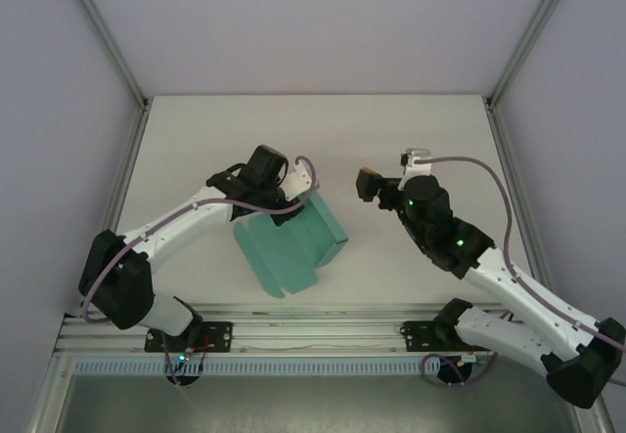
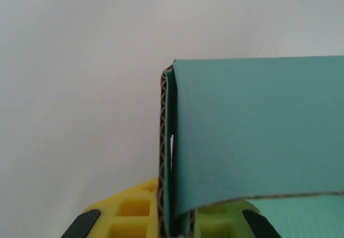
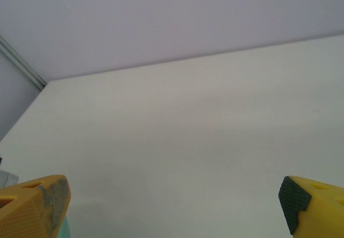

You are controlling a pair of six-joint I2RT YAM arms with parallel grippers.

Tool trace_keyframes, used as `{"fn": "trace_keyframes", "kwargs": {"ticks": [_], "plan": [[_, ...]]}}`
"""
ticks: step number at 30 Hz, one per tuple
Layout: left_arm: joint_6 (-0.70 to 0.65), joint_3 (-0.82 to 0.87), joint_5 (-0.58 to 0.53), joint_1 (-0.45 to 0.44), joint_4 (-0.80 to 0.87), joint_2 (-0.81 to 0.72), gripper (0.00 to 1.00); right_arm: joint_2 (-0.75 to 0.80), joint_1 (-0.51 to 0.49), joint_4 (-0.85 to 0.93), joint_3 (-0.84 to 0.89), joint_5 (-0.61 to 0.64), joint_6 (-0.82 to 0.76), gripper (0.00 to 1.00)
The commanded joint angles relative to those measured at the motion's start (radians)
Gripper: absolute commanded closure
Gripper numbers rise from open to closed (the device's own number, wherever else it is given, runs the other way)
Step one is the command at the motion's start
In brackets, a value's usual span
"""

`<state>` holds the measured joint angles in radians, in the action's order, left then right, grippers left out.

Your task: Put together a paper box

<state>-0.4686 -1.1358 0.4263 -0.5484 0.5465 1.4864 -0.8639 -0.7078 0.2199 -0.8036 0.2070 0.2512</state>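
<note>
Folding is judged partly done: the paper box [image 1: 293,242], teal corrugated card, lies on the tabletop [image 1: 411,130] left of centre with one side panel and the adjoining end panel raised and the rest nearly flat. Its long axis appears to run diagonally, the rounded flap pointing toward the near edge. The left gripper [image 1: 293,194] is pinching the doubled far edge of the card. The right gripper [image 1: 370,184] hangs spread wide, well apart to the right, holding nothing. The next move likely calls for it to reach in and raise another panel.
</note>
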Motion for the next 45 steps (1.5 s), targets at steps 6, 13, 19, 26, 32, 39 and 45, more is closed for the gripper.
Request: {"fn": "trace_keyframes", "kwargs": {"ticks": [6, 13, 19, 26, 32, 39, 45], "plan": [[-0.171, -0.277, -0.261, -0.059, 0.313, 0.288, 1.0, 0.07, 0.011, 0.215, 0.049, 0.116, 0.063, 0.0], [-0.118, -0.448, -0.549, -0.134, 0.38, 0.543, 1.0, 0.102, 0.025, 0.243, 0.075, 0.178, 0.068, 0.0], [-0.09, -0.579, -0.709, -0.17, 0.402, 0.739, 1.0, 0.121, 0.033, 0.23, 0.101, 0.179, 0.063, 0.0], [-0.114, -0.621, -0.738, -0.184, 0.382, 0.828, 0.75, 0.129, 0.04, 0.22, 0.136, 0.183, 0.075, 0.0], [-0.144, -0.618, -0.722, -0.183, 0.364, 0.752, 0.45, 0.156, 0.041, 0.223, 0.146, 0.161, 0.076, 0.0], [-0.169, -0.639, -0.676, -0.183, 0.356, 0.65, 0.0, 0.2, 0.042, 0.233, 0.15, 0.122, 0.055, 0.0], [-0.157, -0.613, -0.542, -0.159, 0.243, 0.507, 0.0, 0.207, 0.043, 0.275, 0.142, 0.151, 0.047, 0.0]]}}
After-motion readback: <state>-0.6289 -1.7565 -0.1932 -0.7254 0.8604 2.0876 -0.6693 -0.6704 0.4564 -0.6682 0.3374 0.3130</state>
